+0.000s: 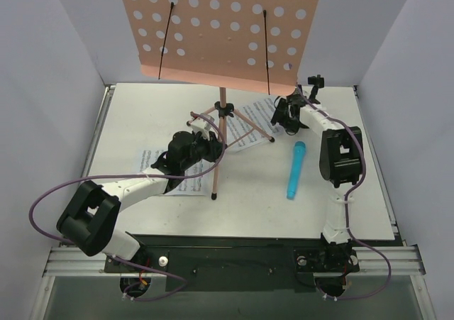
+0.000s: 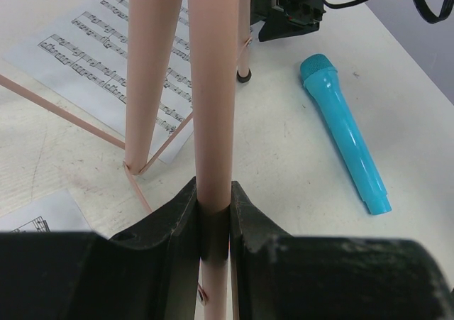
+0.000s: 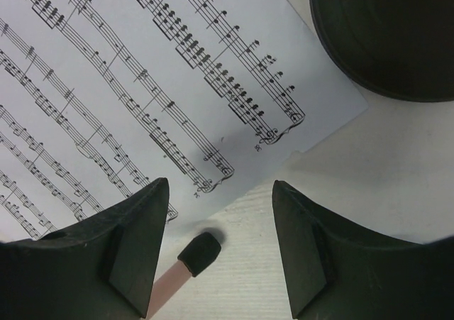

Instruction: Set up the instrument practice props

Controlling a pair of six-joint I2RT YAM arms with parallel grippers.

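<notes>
Left fingers (image 2: 181, 217): closed tight on a thin leg (image 2: 213, 86) of the tall pink metal music stand with holes (image 1: 220, 29), mid tabletop (image 1: 355, 192).
Right fingers (image 3: 138, 235): spread apart, low over the far white paper music page (image 3: 128, 86).
Tip: hold the stand steady; pinch only the page's corner.

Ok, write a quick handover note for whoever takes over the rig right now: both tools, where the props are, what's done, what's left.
Left tool: shut on a leg of the pink music stand, which stands upright.
Right tool: open, empty, over the edge of one sheet-music page, beside the black mic stand.
Second page lies flat by the left arm; blue microphone lies between the arms.
Done: music stand up.
Left: both pages onto it, microphone into the mic stand.
</notes>
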